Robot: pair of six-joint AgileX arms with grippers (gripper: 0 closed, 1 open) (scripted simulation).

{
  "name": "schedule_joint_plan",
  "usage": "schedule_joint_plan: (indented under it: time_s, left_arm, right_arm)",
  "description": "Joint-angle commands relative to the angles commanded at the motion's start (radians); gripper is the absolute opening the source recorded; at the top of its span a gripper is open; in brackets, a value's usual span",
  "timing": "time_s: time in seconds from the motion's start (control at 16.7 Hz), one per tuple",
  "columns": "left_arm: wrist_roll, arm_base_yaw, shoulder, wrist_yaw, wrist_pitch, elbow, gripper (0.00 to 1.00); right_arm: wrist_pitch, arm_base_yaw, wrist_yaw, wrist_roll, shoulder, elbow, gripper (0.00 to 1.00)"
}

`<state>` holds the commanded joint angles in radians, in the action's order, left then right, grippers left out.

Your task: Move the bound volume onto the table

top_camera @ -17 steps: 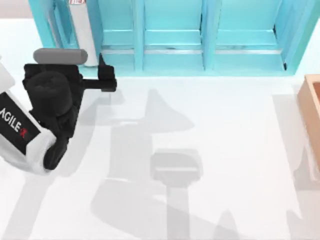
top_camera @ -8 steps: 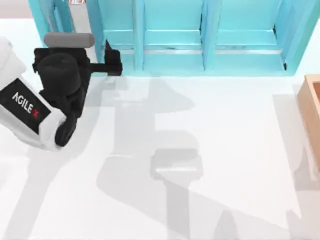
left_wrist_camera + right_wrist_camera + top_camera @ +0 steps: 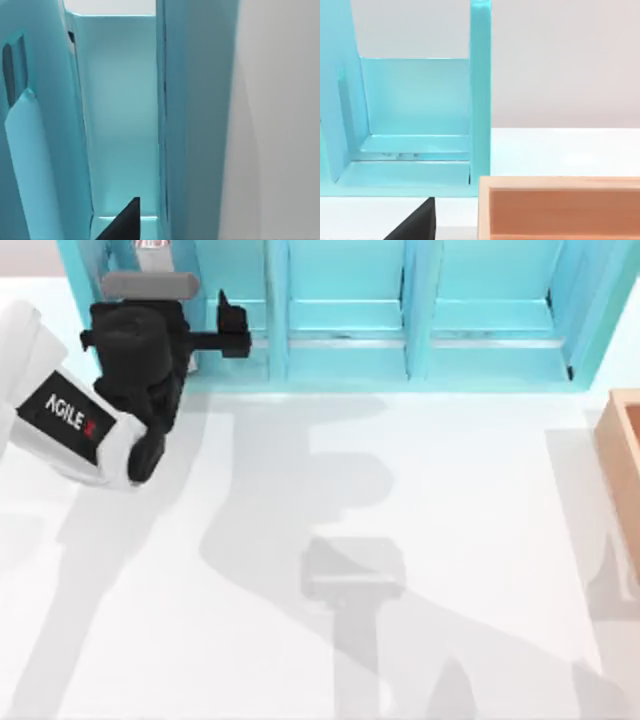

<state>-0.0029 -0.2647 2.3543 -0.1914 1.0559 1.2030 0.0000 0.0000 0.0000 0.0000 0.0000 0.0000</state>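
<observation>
The left gripper (image 3: 228,320) climbs to the upper left of the top frame and now reaches into the turquoise shelf unit (image 3: 345,315); whether its jaws are apart, I cannot tell. The white hardcover book (image 3: 152,260) stands in the leftmost bay, not yet on the white table (image 3: 400,540). At the right edge, a tan wooden box (image 3: 560,207) looks empty.

- table (image 3: 420,490): plain white, smooth, matt; takes soft grey shadows, no glare
- shelf unit (image 3: 400,310): turquoise, smooth painted-looking panels, faint sheen along the ledge edges
- wooden box (image 3: 560,207): tan, wood-like, matt, at right edge of the top view
- left arm (image 3: 70,425): glossy white shell, matt black plastic-looking wrist
- book (image 3: 152,245): pale page edges, upper left
</observation>
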Motion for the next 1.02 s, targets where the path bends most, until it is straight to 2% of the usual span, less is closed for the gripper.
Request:
schedule_joint_plan:
  time_s: [0.18, 0.96, 1.02]
  left_arm:
    - [0.0, 0.0, 0.0, 0.0, 0.0, 0.0, 1.0]
    - [0.0, 0.0, 0.0, 0.0, 0.0, 0.0, 0.02]
    - [0.0, 0.0, 0.0, 0.0, 0.0, 0.0, 0.0]
  right_arm:
    - [0.0, 0.0, 0.0, 0.0, 0.0, 0.0, 1.0]
    - [0.0, 0.0, 0.0, 0.0, 0.0, 0.0, 1.0]
    - [0.0, 0.0, 0.0, 0.0, 0.0, 0.0, 1.0]
